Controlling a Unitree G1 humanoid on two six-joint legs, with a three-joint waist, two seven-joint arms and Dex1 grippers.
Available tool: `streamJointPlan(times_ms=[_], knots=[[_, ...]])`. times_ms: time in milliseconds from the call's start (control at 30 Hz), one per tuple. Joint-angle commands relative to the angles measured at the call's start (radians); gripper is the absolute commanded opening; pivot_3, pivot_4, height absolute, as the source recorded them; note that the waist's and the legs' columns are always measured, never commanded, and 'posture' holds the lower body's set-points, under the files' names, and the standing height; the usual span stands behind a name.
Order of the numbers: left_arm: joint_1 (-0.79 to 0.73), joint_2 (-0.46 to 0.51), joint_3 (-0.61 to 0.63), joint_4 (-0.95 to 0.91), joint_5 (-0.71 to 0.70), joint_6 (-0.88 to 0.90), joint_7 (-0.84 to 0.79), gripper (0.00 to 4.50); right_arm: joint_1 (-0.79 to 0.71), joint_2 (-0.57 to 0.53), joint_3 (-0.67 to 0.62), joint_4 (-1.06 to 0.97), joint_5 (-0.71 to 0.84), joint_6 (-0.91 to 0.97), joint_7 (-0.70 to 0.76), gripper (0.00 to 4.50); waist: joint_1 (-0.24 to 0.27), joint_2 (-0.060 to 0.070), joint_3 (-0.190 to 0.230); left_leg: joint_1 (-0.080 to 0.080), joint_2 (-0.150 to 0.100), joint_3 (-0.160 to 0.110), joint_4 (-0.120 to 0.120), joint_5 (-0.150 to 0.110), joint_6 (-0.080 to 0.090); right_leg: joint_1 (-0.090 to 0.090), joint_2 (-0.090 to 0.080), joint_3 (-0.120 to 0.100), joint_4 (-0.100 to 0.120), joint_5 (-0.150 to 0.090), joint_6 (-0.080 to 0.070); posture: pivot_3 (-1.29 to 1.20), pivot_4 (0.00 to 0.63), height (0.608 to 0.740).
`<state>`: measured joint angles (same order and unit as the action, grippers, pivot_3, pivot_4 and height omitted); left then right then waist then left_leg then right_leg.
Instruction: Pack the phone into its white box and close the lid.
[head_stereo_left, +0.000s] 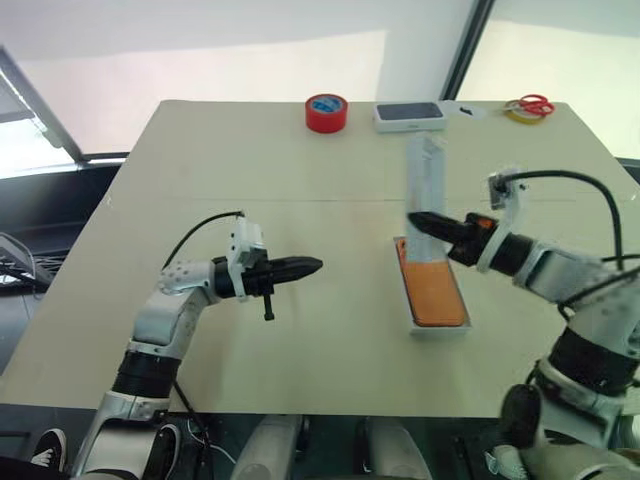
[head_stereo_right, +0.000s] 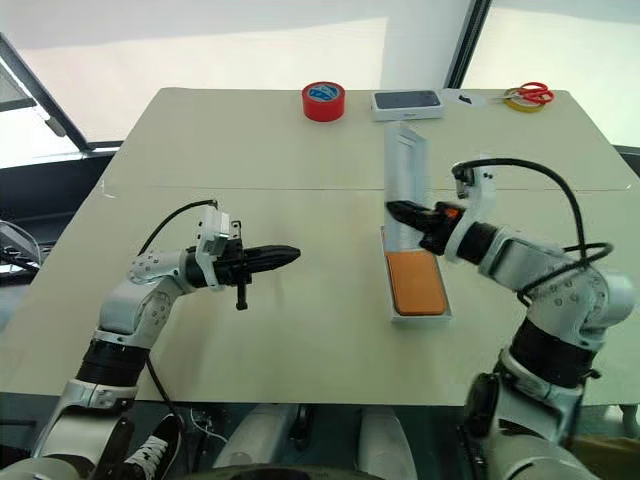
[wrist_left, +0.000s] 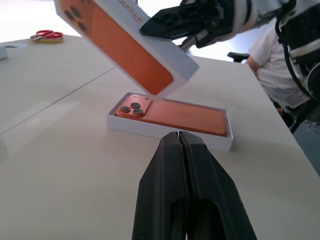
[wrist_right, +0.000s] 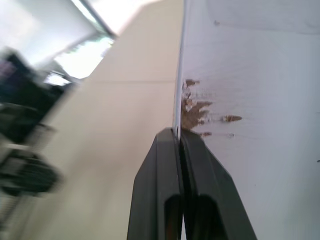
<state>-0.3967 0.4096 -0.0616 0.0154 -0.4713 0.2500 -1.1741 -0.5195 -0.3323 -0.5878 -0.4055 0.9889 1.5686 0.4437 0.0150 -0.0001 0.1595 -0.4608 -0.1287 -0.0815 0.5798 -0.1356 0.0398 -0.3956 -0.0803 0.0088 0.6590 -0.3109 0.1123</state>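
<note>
**Lid held tilted above the boxed phone**

I see the table (head_stereo_left: 250, 180) first, pale beige and broad. On its right half, toward the near edge, sits the white box (head_stereo_left: 437, 328) with the phone (head_stereo_left: 433, 295) lying in it back up, orange, its camera cluster at the far end.

Above the far end of the box the lid (head_stereo_left: 424, 205) hangs in the air, tilted steeply. From the left wrist view I can see an orange phone picture printed on its top face. My right gripper (head_stereo_left: 420, 221) has its two fingers pinched together on one wall of the lid, and the right wrist view shows the fingertips clamped over that thin white edge beside a scuffed brown patch.

My left gripper (head_stereo_left: 310, 265) hovers over the bare table to the left of the box, well apart from it, fingers pressed together and holding nothing, pointing toward the box.

Along the far edge I see a dark-topped white box (head_stereo_left: 409, 116), a red tape roll (head_stereo_left: 326, 112) left of it, and red-handled scissors (head_stereo_left: 530, 105) at the far right corner.
</note>
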Motion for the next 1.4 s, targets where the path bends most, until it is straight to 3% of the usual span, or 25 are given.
streamJointPlan(times_ms=[33,100,200,267,333,467,700,1133,1333,1400], knots=[[-0.005,0.003,0.01,-0.03,-0.009,-0.011,0.011,0.04,0.095,-0.027,-0.008,-0.064,0.299,0.046,-0.081,0.0,0.003,0.0,0.0,0.0,-0.001,-0.001,0.0,0.0,0.0,0.001,0.0,0.0,0.0,0.0,0.0,0.0,0.15,0.74],[-0.009,-0.004,0.004,-0.025,-0.003,-0.016,0.02,0.04,0.163,-0.09,0.027,-0.003,0.542,-0.011,-0.187,0.0,-0.003,0.0,0.0,0.0,-0.002,0.001,0.0,0.0,0.0,0.0,-0.002,0.001,0.0,0.0,-0.001,0.0,0.15,0.74],[-0.008,-0.03,-0.022,-0.025,0.007,-0.02,0.032,0.04,0.306,-0.269,0.176,0.038,0.883,-0.179,-0.317,0.0,-0.006,0.0,0.0,0.0,-0.002,0.003,0.0,0.0,0.0,0.001,-0.003,0.004,-0.001,-0.002,-0.005,0.0,0.15,0.74],[-0.007,-0.056,-0.044,-0.024,0.014,-0.019,0.042,0.04,0.356,-0.343,0.259,0.052,0.972,-0.257,-0.328,0.0,-0.012,0.0,0.0,0.001,-0.001,0.004,0.0,0.0,0.0,0.005,-0.003,0.003,-0.003,-0.002,-0.005,0.0,0.15,0.74],[-0.011,-0.083,-0.06,-0.019,0.02,-0.018,0.054,0.04,0.378,-0.385,0.313,0.065,0.983,-0.304,-0.292,0.0,-0.024,0.0,0.0,0.001,0.0,0.004,0.0,0.0,0.001,0.006,-0.003,0.002,-0.004,-0.003,-0.005,0.0,0.15,0.74],[-0.018,-0.147,-0.119,0.026,0.077,-0.064,0.083,0.04,0.316,-0.435,0.416,0.205,0.983,-0.356,-0.401,0.0,-0.034,0.0,0.0,0.0,0.0,0.004,0.0,0.001,0.004,0.006,-0.002,0.002,-0.007,-0.002,-0.005,0.0,0.15,0.74],[-0.046,-0.227,-0.159,0.128,0.122,-0.116,0.111,0.04,0.242,-0.469,0.489,0.335,0.983,-0.359,-0.413,0.0,-0.024,0.0,0.0,-0.001,0.001,0.003,0.001,0.002,0.005,0.006,-0.002,0.002,-0.007,-0.002,-0.004,0.0,0.15,0.74],[-0.114,-0.352,-0.188,0.308,0.186,-0.196,0.127,0.04,0.205,-0.457,0.435,0.397,0.754,-0.379,-0.301,0.0,-0.02,0.0,0.0,-0.001,0.0,0.003,0.009,-0.001,0.008,0.007,-0.002,0.0,-0.007,-0.002,-0.004,0.0,0.15,0.74],[-0.184,-0.425,-0.183,0.454,0.213,-0.245,0.132,0.0,0.211,-0.463,0.396,0.405,0.682,-0.378,-0.266,2.99,-0.002,0.0,0.0,-0.002,0.0,0.003,0.012,-0.003,0.009,0.007,-0.002,0.0,-0.007,-0.002,-0.003,0.0,0.15,0.74],[-0.208,-0.445,-0.185,0.503,0.227,-0.276,0.131,0.0,0.224,-0.5,0.386,0.374,0.554,-0.412,-0.214,4.01,0.0,0.0,0.0,-0.003,0.0,0.003,0.012,-0.002,0.01,0.007,-0.002,0.0,-0.007,-0.001,-0.002,0.0,0.15,0.74]])
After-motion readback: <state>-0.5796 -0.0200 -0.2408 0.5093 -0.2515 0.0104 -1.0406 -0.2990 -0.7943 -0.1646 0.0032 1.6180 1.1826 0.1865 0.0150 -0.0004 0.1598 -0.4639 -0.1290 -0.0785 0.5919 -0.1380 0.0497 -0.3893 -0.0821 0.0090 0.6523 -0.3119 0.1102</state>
